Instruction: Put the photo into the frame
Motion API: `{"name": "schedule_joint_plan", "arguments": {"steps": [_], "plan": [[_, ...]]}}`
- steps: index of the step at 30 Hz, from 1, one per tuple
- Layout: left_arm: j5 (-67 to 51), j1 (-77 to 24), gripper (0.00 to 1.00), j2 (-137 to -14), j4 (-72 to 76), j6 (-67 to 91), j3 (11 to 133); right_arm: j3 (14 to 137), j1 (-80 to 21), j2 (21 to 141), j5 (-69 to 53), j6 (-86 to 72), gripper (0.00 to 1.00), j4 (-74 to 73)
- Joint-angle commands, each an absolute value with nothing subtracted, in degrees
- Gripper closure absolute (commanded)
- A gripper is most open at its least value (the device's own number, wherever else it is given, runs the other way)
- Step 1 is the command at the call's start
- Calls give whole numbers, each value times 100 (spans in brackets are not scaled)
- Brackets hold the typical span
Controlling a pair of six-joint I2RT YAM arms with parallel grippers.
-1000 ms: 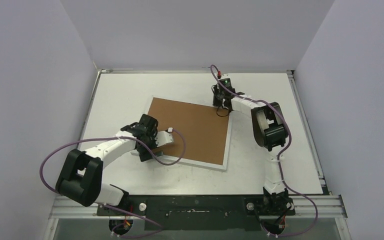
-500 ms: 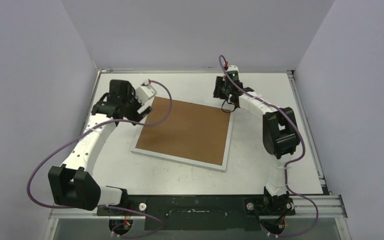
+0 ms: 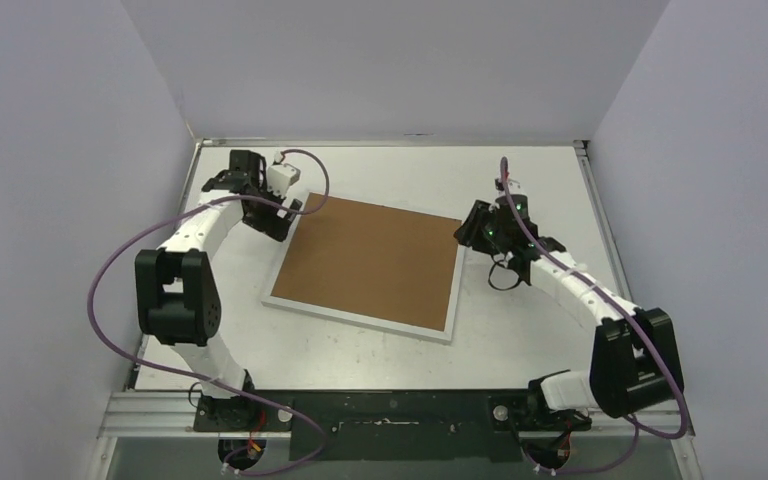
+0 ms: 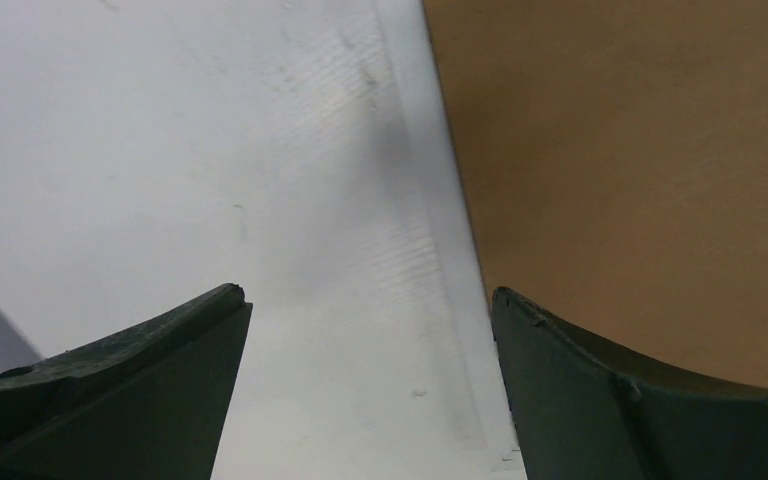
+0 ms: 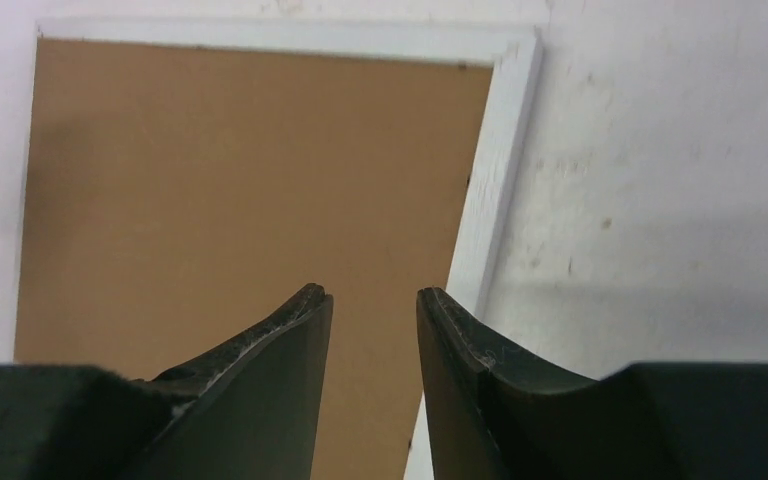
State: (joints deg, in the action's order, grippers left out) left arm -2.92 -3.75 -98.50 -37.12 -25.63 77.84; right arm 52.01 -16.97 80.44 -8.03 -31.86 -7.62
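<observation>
The white frame (image 3: 360, 320) lies flat mid-table, and a brown backing board (image 3: 370, 260) fills its opening. The photo is hidden. My left gripper (image 3: 282, 212) hovers at the frame's far-left corner. It is wide open (image 4: 365, 292) over bare table, with the white frame edge (image 4: 430, 150) beside its right finger. My right gripper (image 3: 472, 232) sits at the frame's far-right corner. Its jaws (image 5: 372, 292) stand apart with nothing between them, above the brown board (image 5: 240, 180) and the frame's white rim (image 5: 505, 120).
Pale walls close in the white table (image 3: 540, 330) on the left, back and right. Purple cables (image 3: 110, 270) loop from both arms. A metal rail (image 3: 390, 410) with the arm bases runs along the near edge.
My left gripper left the frame's near-left part and moved to its far-left corner. My right arm swung back from the far edge to the frame's right corner, and its jaws opened.
</observation>
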Motion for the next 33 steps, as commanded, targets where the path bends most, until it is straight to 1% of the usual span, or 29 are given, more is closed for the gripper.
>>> {"name": "schedule_joint_plan", "arguments": {"steps": [1, 4, 8, 14, 24, 28, 33], "plan": [[-1295, -399, 12, -10081, -3988, -1797, 8053, 4326, -1590, 7228, -1703, -4033, 63, -543], [-1382, -404, 16, -10272, -3904, -1801, 7941, 3746, -1565, 6986, -2248, -4532, 63, -206], [-1559, -404, 25, -10479, -3885, -1821, 7807, 3408, -1569, 6954, -2540, -4844, 64, -43], [-1705, -437, 29, -10561, -3732, -1875, 7614, 3301, -1577, 6927, -2597, -4851, 65, -144], [-1523, -544, 36, -10741, -3481, -1925, 7402, 3196, -1582, 7093, -2582, -4718, 66, -428], [-1486, -571, 40, -10775, -3463, -1940, 7383, 3169, -1600, 7169, -2574, -4642, 66, -565], [-1476, -571, 42, -10758, -3452, -1943, 7343, 3032, -1618, 7226, -2535, -4623, 66, -552]]}}
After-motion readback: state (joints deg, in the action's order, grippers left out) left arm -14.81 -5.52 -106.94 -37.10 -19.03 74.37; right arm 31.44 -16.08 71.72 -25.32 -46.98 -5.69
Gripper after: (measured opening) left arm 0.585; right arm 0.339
